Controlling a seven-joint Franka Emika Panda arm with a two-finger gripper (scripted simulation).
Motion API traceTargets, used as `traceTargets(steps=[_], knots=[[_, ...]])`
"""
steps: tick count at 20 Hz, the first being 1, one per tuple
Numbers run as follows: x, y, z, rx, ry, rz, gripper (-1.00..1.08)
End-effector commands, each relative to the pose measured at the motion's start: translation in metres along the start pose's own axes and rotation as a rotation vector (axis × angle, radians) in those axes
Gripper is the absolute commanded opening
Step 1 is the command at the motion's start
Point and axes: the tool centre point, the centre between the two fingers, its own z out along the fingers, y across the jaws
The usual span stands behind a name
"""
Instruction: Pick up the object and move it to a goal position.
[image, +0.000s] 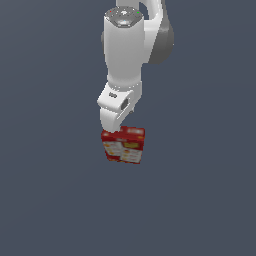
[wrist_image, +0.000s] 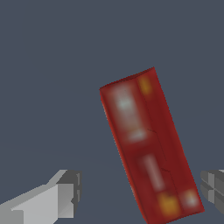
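Red carton (wrist_image: 151, 146) between spread jaws, nearer one finger (wrist_image: 213, 186), untouched.

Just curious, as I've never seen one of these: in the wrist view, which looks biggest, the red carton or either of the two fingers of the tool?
1. Red carton, clearly the largest.
2. Light grey finger.
3. Darker finger, cut by the picture's edge, so its smaller look is unsure.

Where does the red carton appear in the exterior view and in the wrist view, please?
Exterior view: the red carton sits at the picture's centre, directly under the gripper.
Wrist view: the carton lies tilted between the two fingers, nearer the far one.
Shared landmark: its white and yellow label panels.
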Motion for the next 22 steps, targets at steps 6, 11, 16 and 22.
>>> traceTargets(steps=[6, 11, 16, 22], knots=[[0.003, 0.010, 0.011, 0.000, 0.009, -0.187, 1.00], [0.005, 0.015, 0.016, -0.001, 0.014, -0.276, 1.00], [0.006, 0.018, 0.019, -0.001, 0.017, -0.332, 1.00], [0.006, 0.020, 0.020, -0.001, 0.019, -0.355, 1.00]])
